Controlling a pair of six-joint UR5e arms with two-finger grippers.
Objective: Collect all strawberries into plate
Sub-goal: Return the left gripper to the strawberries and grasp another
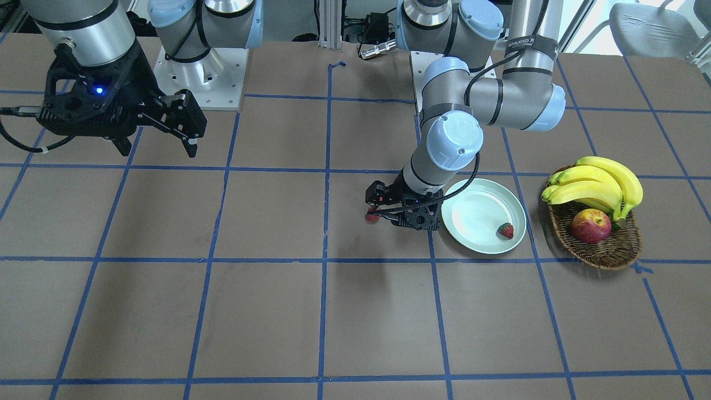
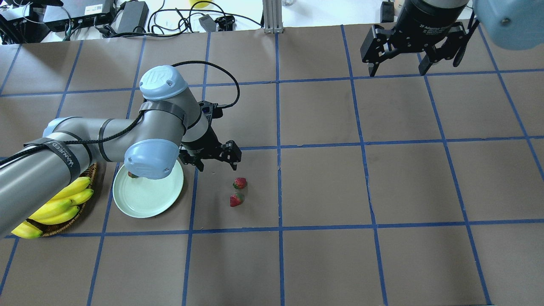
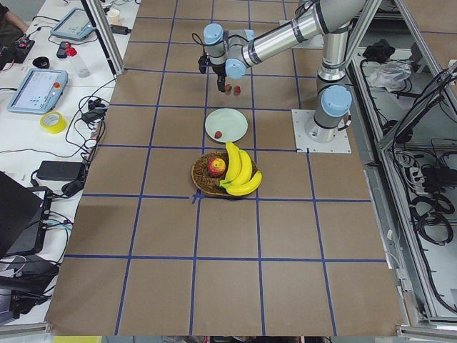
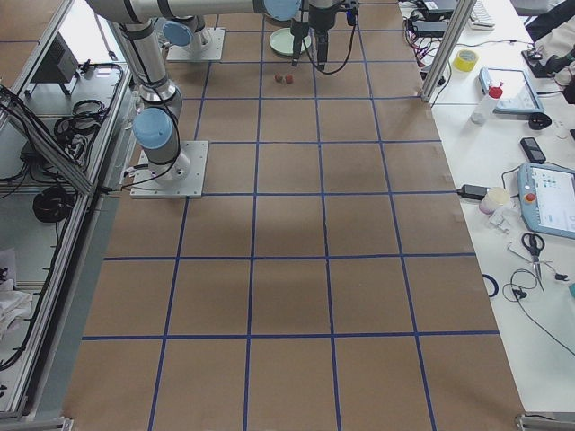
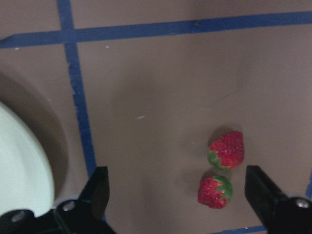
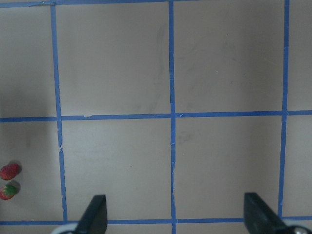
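The brown paper-covered table with its blue tape grid (image 2: 382, 191) carries everything. The grey and pale-blue left arm (image 2: 106, 140) reaches low across it, its elbow hanging over the plate's edge, so that the left gripper (image 2: 217, 162) hovers empty with its jaws spread wide just past the plate. This looks like a line-up over the next berry. The right gripper (image 2: 397, 68) hangs high and well apart at the far side, jaws also spread and holding nothing, probably parked out of the way.

The brown woven wicker basket (image 1: 605, 250), which holds a bunch of yellow bananas (image 1: 600, 183) and a red-yellow apple (image 1: 590, 225), sits just beside the round pale mint-green plate (image 2: 144, 208), on the side away from the berries, so it should not hinder the carry.

One small red strawberry with a green cap (image 1: 505, 230) lies inside the plate near its rim. The other two lie on the table close together, near the plate: the farther strawberry (image 2: 240, 183) and the nearer strawberry (image 2: 236, 199). In the left wrist view both sit between the fingers, toward the right one. They are so close together that closing on one may nudge the other
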